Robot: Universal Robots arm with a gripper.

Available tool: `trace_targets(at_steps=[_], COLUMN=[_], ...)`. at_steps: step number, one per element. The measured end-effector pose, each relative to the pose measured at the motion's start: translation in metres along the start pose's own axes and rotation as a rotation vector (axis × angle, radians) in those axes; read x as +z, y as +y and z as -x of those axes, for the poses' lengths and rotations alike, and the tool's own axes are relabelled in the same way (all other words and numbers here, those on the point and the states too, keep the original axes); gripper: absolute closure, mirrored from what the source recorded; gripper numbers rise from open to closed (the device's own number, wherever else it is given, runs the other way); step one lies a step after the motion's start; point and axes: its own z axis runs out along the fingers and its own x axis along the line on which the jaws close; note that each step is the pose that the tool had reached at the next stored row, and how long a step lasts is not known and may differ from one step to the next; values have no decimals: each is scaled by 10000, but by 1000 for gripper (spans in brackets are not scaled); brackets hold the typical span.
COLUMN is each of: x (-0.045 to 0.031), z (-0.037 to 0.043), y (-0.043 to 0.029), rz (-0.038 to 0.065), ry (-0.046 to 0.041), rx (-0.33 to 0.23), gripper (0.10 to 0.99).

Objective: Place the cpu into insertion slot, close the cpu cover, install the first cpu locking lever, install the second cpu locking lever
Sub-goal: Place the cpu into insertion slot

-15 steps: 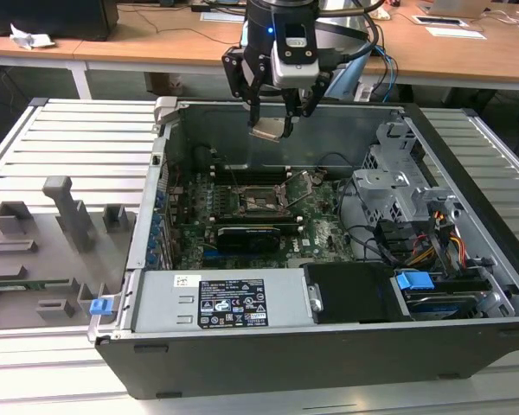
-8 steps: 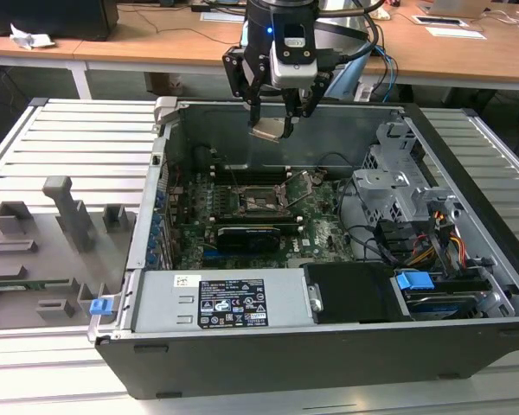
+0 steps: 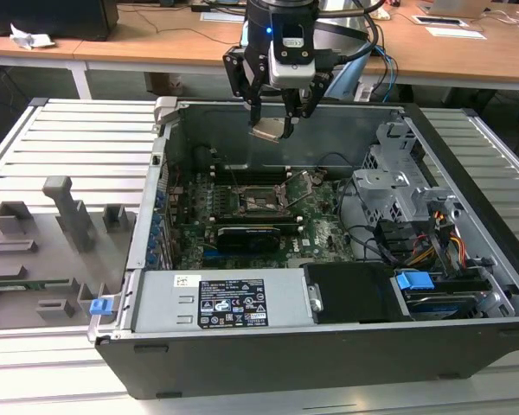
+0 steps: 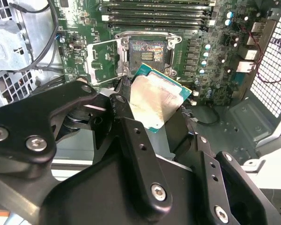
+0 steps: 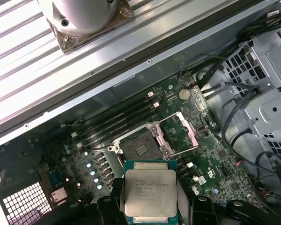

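Gripper (image 3: pixel 275 123) pinching a square chip (image 3: pixel 269 131) above an open computer case (image 3: pixel 268 363).
Under the gripper, inside the case, lies a green circuit board (image 3: pixel 322 235). On the board, below the fingers and well apart from them, sits the dark square socket (image 5: pixel 139 147), its contacts showing. The cover plate (image 5: pixel 183 132) stands flipped open just beside the socket. The silvery chip is clamped by its edges between the fingertips, slightly tilted.

**Arm hardware: appearance**

Black matte gripper (image 3: pixel 272 130). Angular linkage fingers (image 4: pixel 136 154), flat-sided, with silver screws (image 4: pixel 158 191) at the joints. Silver-grey housing (image 3: pixel 291 59) below the black wrist (image 3: pixel 281 13); blue light (image 3: pixel 269 33) beside it. Black and blue cables (image 3: pixel 377 41) off the wrist.
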Motion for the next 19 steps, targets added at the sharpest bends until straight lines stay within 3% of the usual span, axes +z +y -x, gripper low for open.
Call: trace_targets(at_steps=[19], x=[4], z=[0], y=[0], rz=[11], ry=[-47], rx=[528], gripper=[549])
